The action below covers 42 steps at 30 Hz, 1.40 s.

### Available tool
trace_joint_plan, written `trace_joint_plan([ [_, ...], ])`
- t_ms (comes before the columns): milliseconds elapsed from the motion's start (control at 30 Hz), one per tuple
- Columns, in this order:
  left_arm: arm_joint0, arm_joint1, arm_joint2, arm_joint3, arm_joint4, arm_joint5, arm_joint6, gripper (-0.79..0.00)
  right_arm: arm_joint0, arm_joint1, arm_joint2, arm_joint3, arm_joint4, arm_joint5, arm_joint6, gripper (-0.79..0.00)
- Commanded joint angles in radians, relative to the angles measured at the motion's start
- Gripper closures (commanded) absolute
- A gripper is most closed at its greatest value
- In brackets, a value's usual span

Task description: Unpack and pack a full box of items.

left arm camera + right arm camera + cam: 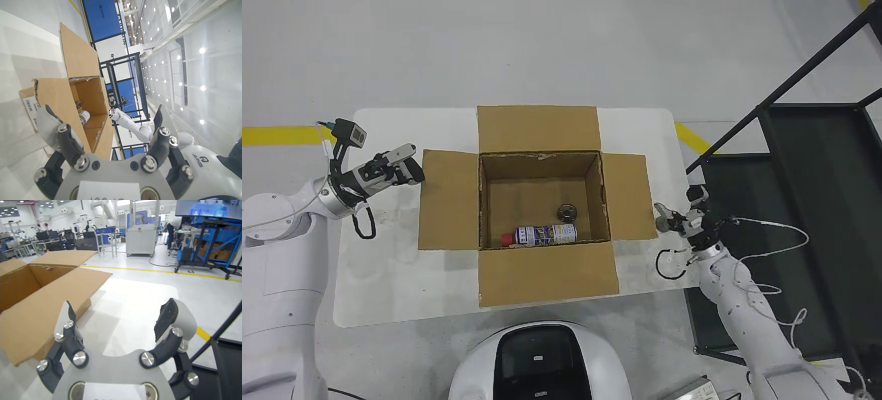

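An open cardboard box [500, 195] stands mid-table with all its flaps folded out. On its floor lie a spray can [539, 235] on its side and a small round metal piece [568, 211]. The left wrist view looks into the box [87, 91] and shows the can's end [84, 116] and the metal piece [79, 103]. My left gripper [414, 166] [102, 115] hangs open beside the box's left flap, holding nothing. My right gripper [669, 218] [121, 311] is open and empty by the right flap [56, 298], at the table's right edge.
The white table [392, 270] has bare strips left and right of the box. A black metal frame rack [802, 170] stands close to the table's right side. A yellow floor line [277, 134] runs behind.
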Motion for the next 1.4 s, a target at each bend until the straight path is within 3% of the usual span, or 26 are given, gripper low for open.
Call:
trace_joint_plan([
  [0, 0.0, 0.0, 0.0, 0.0, 0.0, 0.0, 0.0, -0.785, -0.066, 0.009, 0.02, -0.197, -0.006, 0.002, 0.112, -0.785],
  [233, 0.0, 0.0, 0.0, 0.0, 0.0, 0.0, 0.0, -0.785, -0.249, 0.02, 0.038, -0.644, 0.044, -0.018, 0.456, -0.785],
  [400, 0.0, 0.0, 0.0, 0.0, 0.0, 0.0, 0.0, -0.785, -0.265, 0.012, -0.02, -0.729, 0.074, 0.014, 0.604, -0.785],
  [1367, 0.0, 0.0, 0.0, 0.0, 0.0, 0.0, 0.0, -0.785, -0.265, 0.011, -0.028, -0.731, 0.082, 0.016, 0.613, -0.785],
])
